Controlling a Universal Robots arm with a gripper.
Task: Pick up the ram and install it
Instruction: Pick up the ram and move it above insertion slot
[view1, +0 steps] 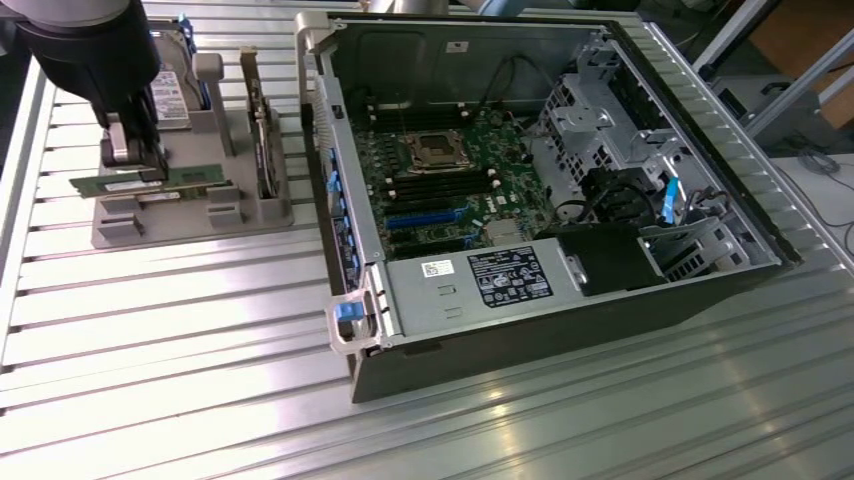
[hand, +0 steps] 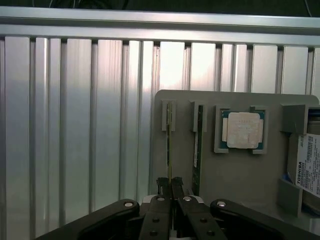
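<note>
Gripper hovering over the holder, jaws pinching together on the ram. Ram held on edge above its slots, long axis running straight out from between the fingertips. Twin stick lying just beside, parallel.

Open computer case beside grey parts holder.

The arm stands vertical, gripper pinched on the ram.
</note>
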